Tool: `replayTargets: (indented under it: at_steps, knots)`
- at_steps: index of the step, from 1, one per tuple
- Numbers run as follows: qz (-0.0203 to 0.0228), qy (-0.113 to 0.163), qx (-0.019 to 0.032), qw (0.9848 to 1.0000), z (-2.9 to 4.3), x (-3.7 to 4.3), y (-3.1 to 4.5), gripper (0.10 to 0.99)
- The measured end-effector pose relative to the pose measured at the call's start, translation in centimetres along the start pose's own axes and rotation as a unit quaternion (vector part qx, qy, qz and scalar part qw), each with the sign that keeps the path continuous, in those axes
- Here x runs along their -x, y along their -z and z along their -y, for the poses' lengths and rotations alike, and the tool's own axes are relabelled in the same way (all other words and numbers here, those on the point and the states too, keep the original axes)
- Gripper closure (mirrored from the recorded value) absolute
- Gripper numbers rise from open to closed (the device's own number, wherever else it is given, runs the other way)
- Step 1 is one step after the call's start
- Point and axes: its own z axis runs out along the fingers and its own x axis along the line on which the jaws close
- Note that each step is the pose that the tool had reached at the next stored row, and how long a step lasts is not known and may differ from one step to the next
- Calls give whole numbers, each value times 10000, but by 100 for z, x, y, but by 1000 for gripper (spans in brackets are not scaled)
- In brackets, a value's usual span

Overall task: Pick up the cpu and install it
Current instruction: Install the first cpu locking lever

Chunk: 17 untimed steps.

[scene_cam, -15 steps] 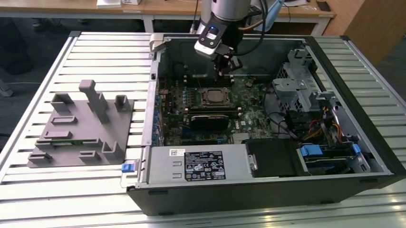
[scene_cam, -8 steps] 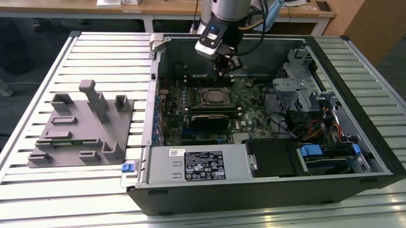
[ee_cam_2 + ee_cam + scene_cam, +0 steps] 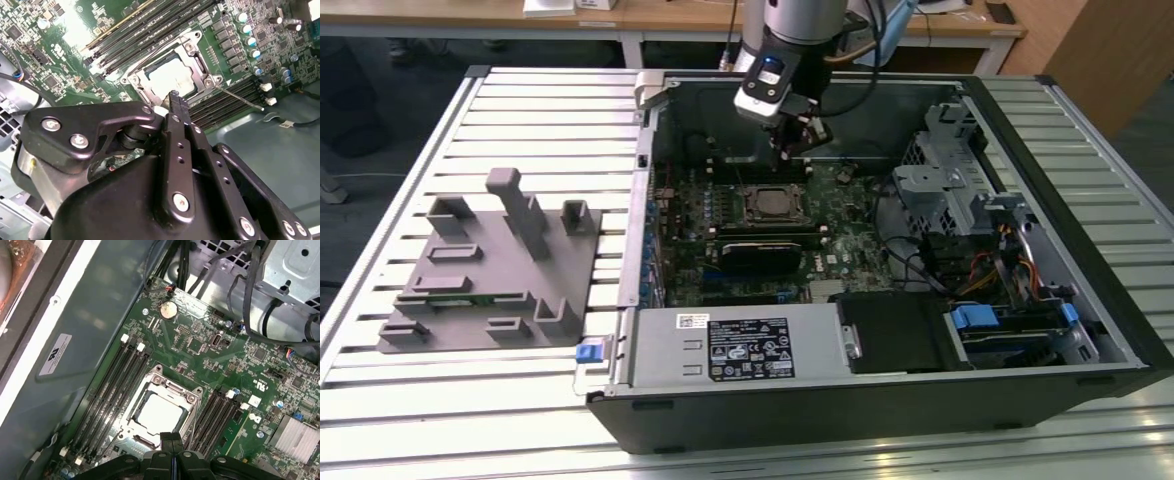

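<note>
The cpu [image 3: 774, 203], a small square chip with a pale silver top, lies flat inside the dark socket frame [image 3: 771, 189] on the green motherboard of the open computer case [image 3: 881, 420]. Both wrist views show it seated there: cpu [image 3: 172, 77], cpu [image 3: 160, 415]. My gripper [image 3: 795, 150] hangs above the board, just beyond the socket toward the case's far wall. Its black fingertips [image 3: 172, 440] are pressed together with nothing between them, a little above the socket's edge. In the second wrist view the gripper [image 3: 175, 96] points down at the socket's rim.
Memory slots [image 3: 112, 385] flank the socket on both sides. A grey metal box with a label [image 3: 734, 345] fills the case's near side, and a drive cage with cables [image 3: 961, 190] stands on the exterior view's right. A grey parts fixture [image 3: 494, 265] sits on the slatted table [image 3: 400, 400].
</note>
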Motion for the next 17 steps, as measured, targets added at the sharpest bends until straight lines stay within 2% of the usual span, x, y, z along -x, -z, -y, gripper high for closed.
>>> replayTargets:
  at_steps: [5,9,13,17]
  knots:
    - [2,257,2,9997,1,2,-2,980]
    - [4,566,3,9984,1,2,-1,980]
    - [6,884,4,9961,1,2,-2,980]
    - [8,1191,5,9929,1,2,-2,980]
